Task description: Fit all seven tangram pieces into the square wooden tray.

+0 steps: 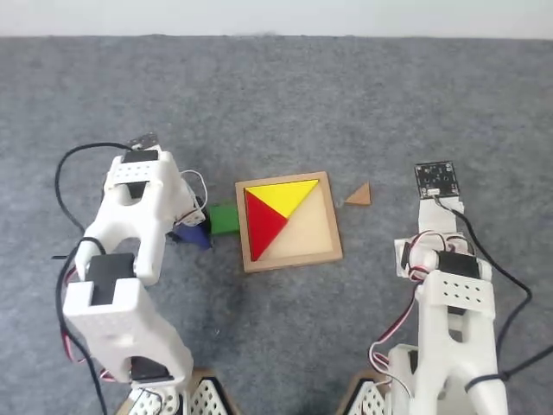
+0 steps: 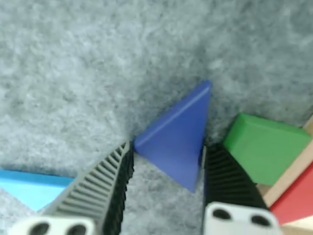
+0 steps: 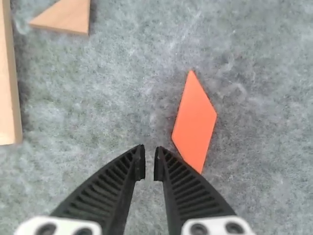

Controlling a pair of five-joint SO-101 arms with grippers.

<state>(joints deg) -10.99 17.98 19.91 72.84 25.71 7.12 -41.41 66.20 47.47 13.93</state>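
Tray [image 1: 290, 260]: yellow triangle [image 1: 281, 197], red triangle [image 1: 262, 223] inside.

You see a yellow triangle [image 1: 281, 195] and a red triangle [image 1: 262, 222] in the pale wooden tray [image 1: 302, 238]. On the grey table [image 1: 346, 104]: green piece [image 1: 225, 218], blue triangle [image 2: 178, 139], light-blue piece [image 2: 29, 186], orange parallelogram [image 3: 194, 121], bare-wood triangle [image 1: 359, 195].

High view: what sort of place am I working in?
Probably a robot test bench: a grey felt mat, the left arm and right arm side by side, and a wooden puzzle tray.
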